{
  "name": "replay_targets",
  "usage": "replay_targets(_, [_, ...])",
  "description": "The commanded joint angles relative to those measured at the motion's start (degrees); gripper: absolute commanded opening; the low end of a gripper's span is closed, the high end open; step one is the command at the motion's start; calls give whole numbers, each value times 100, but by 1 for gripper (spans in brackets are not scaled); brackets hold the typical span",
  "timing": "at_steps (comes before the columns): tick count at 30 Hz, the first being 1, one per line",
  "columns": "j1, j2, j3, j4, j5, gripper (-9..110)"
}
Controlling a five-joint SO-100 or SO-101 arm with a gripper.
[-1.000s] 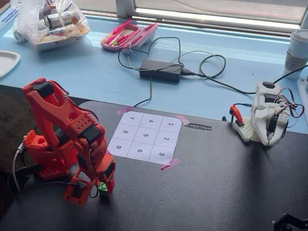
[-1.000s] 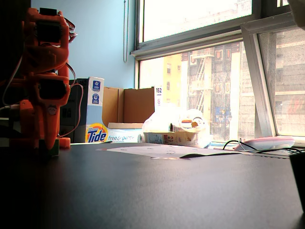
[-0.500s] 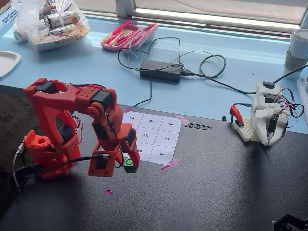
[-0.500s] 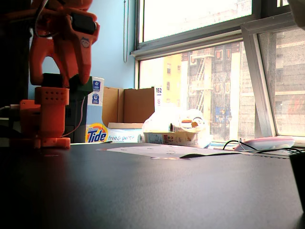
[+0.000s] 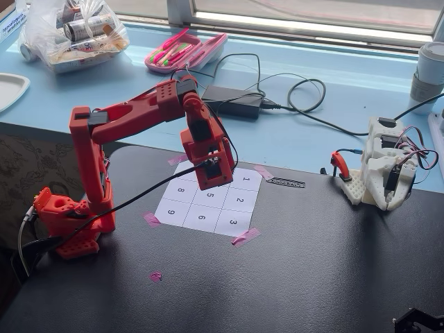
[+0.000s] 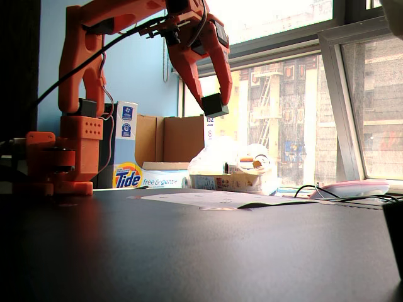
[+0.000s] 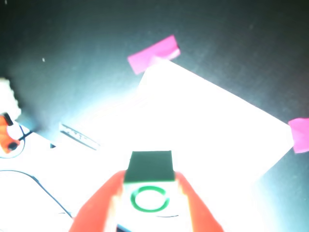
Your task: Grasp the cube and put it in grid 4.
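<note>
My red gripper (image 6: 215, 104) is shut on the green cube (image 6: 215, 106) and holds it well above the table. In the wrist view the cube (image 7: 149, 186) sits between the two red fingers (image 7: 104, 208), its round hollow facing the camera. In a fixed view the gripper (image 5: 215, 182) hangs over the far middle of the numbered sheet (image 5: 208, 205) and covers the cells there, so grid 4 is hidden. Cells 1, 2, 3, 5, 6, 8 and 9 show. In the wrist view the sheet (image 7: 217, 121) is washed out white and no digits can be read.
Pink tape (image 5: 245, 236) holds the sheet's corners. A white arm (image 5: 381, 170) stands at the right table edge. A black power brick (image 5: 232, 101) with cables, a pink case (image 5: 184, 52) and a bag of items (image 5: 73, 35) lie on the blue ledge behind.
</note>
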Motion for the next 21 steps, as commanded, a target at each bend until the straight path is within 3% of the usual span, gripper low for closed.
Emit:
replay_targets(1, [-554,-360,-712,88,70,0])
replay_targets(9, [-1573,-1257,-1134,-149,281,0])
replay_targets(21, [-2180,-2487,-1169,-536,475,0])
